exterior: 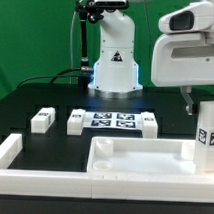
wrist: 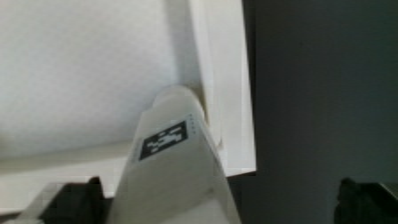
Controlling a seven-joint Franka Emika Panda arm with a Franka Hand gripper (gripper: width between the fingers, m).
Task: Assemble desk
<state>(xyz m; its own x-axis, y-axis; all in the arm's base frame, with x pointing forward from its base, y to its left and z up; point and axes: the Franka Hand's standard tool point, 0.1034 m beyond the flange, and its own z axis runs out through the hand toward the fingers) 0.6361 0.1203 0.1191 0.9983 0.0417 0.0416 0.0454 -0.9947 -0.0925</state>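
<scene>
The gripper (wrist: 217, 204) is open, and its jaws stand clear on both sides of one tagged leg (wrist: 169, 150). This leg stands upright at a corner of the desk top (exterior: 133, 156), beside its rim. It looks light, stiff and smooth, so I would grip its flat sides.

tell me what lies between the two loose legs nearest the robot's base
The marker board fills the stretch from one leg to the other leg, seen in the exterior view.
</scene>
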